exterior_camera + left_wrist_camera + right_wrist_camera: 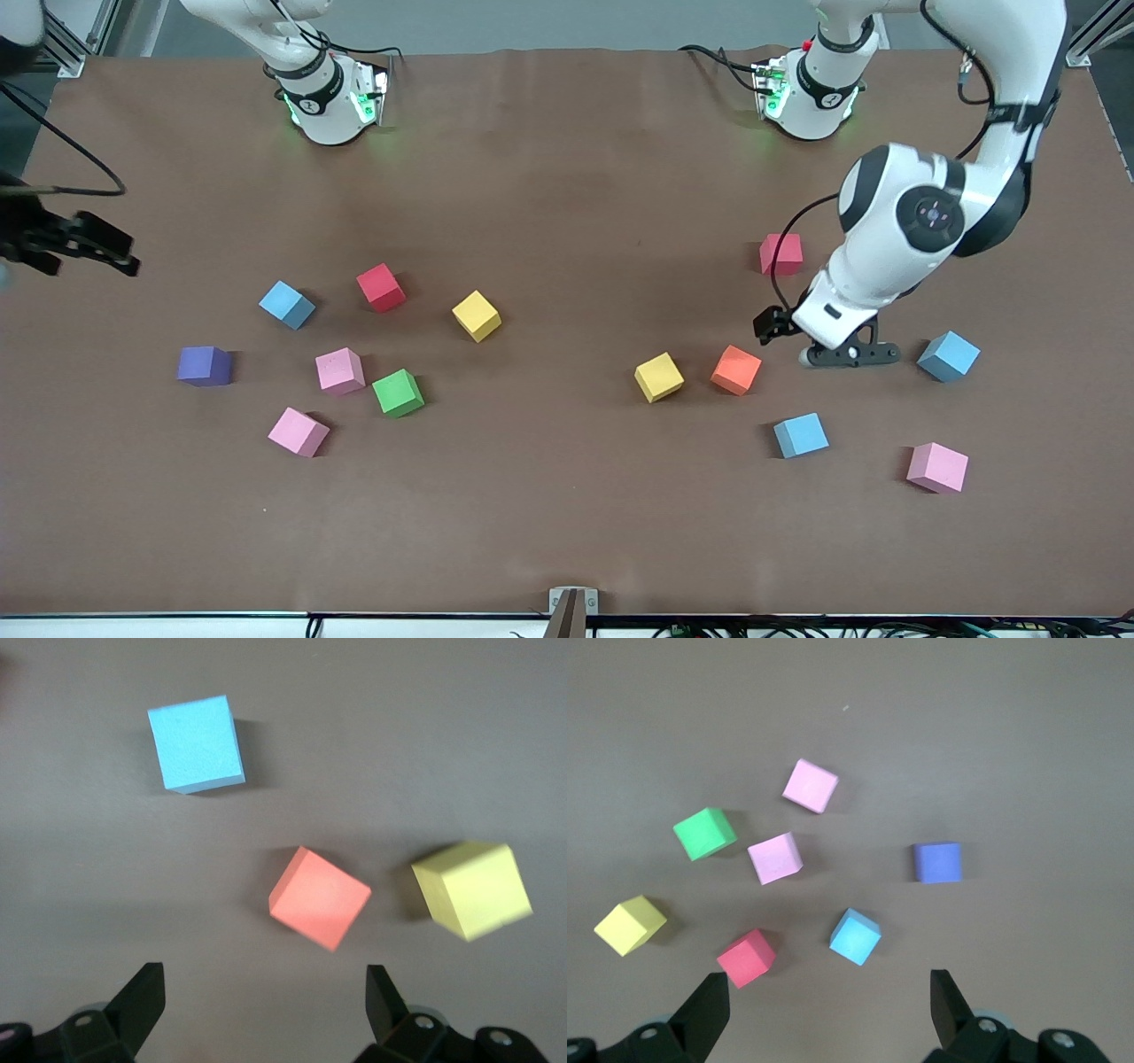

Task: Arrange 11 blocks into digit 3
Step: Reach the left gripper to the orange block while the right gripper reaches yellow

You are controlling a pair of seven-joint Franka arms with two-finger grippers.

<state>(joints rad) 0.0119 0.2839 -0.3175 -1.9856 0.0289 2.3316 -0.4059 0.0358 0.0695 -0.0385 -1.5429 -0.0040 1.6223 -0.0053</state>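
The blocks lie scattered singly in two groups. Toward the right arm's end are light blue (pixel 286 304), red (pixel 381 287), yellow (pixel 477 315), green (pixel 398 392) and two pink blocks (pixel 340 370) (pixel 299 431). Toward the left arm's end are yellow (pixel 658 377), orange (pixel 735 369), red (pixel 780 254), pink (pixel 937 467) and two light blue blocks (pixel 801 434) (pixel 948 356). My left gripper (pixel 850 356) (pixel 266 992) hangs open and empty beside the orange block (pixel 319 898). My right gripper (pixel 120 250) (pixel 830 992) is open and empty, high up at the right arm's end of the table.
A purple cube (pixel 205 365) (pixel 937 862) sits beside the pink blocks at the right arm's end. Bare brown table (pixel 567 496) stretches between the two groups and along the edge nearest the front camera.
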